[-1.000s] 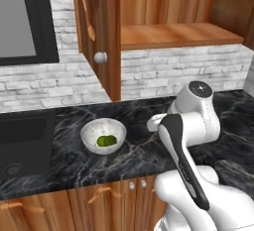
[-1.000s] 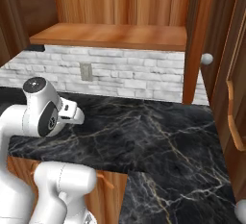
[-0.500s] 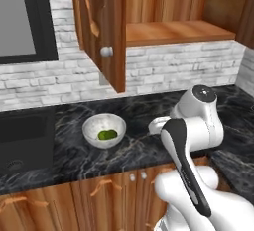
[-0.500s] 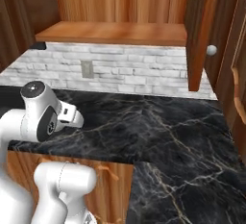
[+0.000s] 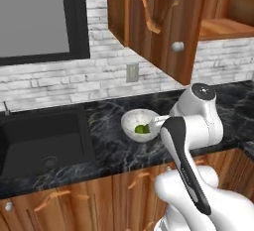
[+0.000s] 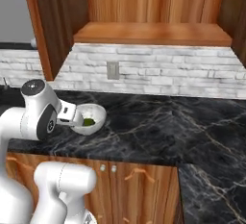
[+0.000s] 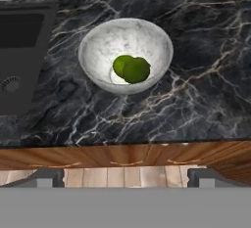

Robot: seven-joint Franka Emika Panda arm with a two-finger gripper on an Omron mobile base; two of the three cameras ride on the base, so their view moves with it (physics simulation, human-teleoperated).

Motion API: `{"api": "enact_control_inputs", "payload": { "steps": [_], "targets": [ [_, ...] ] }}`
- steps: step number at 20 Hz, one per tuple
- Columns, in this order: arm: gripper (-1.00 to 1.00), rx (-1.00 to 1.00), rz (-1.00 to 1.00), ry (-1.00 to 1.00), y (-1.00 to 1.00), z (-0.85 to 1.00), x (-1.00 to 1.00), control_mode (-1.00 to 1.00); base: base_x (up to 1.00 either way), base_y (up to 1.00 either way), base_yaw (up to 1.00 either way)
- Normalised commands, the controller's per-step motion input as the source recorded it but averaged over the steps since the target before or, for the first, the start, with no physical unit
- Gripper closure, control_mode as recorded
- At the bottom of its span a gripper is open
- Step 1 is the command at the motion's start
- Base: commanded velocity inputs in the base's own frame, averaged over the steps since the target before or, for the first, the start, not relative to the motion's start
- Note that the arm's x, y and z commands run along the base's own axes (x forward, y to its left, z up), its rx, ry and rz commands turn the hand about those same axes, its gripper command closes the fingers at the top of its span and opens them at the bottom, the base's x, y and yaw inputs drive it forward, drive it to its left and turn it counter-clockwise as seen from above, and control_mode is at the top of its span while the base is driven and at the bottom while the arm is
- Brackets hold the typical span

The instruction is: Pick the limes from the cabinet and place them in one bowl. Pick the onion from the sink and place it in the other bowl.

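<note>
While my pincer (image 7: 125, 183) hangs above the black bench (image 7: 196, 100), its tips spread wide and empty, both limes (image 7: 130, 69) sit touching inside the speckled bowl (image 7: 98, 51) — just beside the sink (image 7: 24, 51).

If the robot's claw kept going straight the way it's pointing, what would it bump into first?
Probably the bare counter in front of the speckled bowl holding the two limes. The hand view looks down along the claw, and the bowl sits beyond where that line meets the black counter. Depth is hard to judge.
</note>
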Motion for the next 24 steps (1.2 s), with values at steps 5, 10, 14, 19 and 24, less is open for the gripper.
{"api": "enact_control_inputs", "payload": {
  "steps": [5, 10, 14, 19, 24],
  "targets": [
    [-1.00, 0.00, 0.00, 0.00, 0.00, 0.00, 0.00, 1.00, -0.34, 0.79, -0.08],
    [-1.00, 0.00, 0.00, 0.00, 0.00, 0.00, 0.00, 1.00, -0.15, 0.94, -0.07],
    [-1.00, 0.00, 0.00, 0.00, 0.00, 0.00, 0.00, 1.00, 0.02, 0.99, -0.07],
    [-1.00, 0.00, 0.00, 0.00, 0.00, 0.00, 0.00, 1.00, 0.27, 0.98, 0.04],
    [-1.00, 0.00, 0.00, 0.00, 0.00, 0.00, 0.00, 1.00, 0.25, 0.94, 0.02]
  ]
}}
